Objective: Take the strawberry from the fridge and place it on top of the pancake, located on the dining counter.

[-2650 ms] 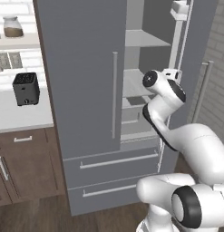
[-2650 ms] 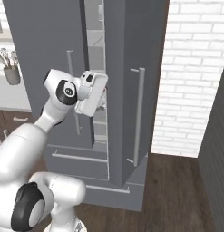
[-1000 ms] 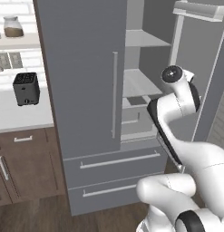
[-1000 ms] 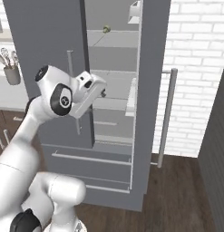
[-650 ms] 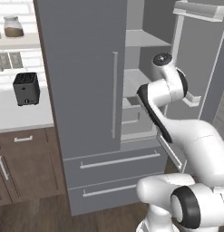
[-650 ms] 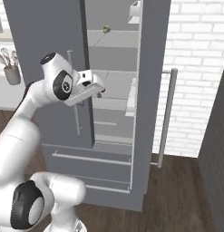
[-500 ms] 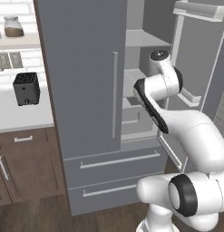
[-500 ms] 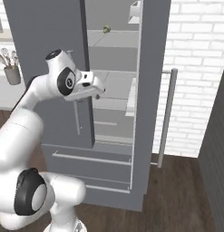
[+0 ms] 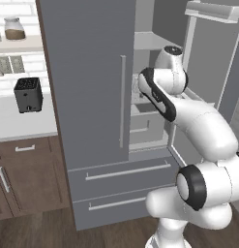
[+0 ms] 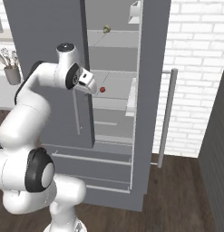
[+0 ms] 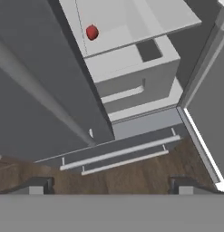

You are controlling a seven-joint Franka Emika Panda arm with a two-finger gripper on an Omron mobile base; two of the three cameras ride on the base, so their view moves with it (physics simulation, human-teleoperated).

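The fridge (image 9: pixel 87 97) is being shown in matt grey — smooth, metal-like. Pale shelves (image 11: pixel 118 27) are looking plastic, and the floor (image 11: pixel 131 174) is showing as dark wood.

There is one fridge (image 9: pixel 92 97) with two doors and two drawers (image 9: pixel 126 172) below. Inside lies one strawberry (image 11: pixel 91 32). One black toaster (image 9: pixel 28 94) and one jar (image 9: pixel 14 28) stand at the left.
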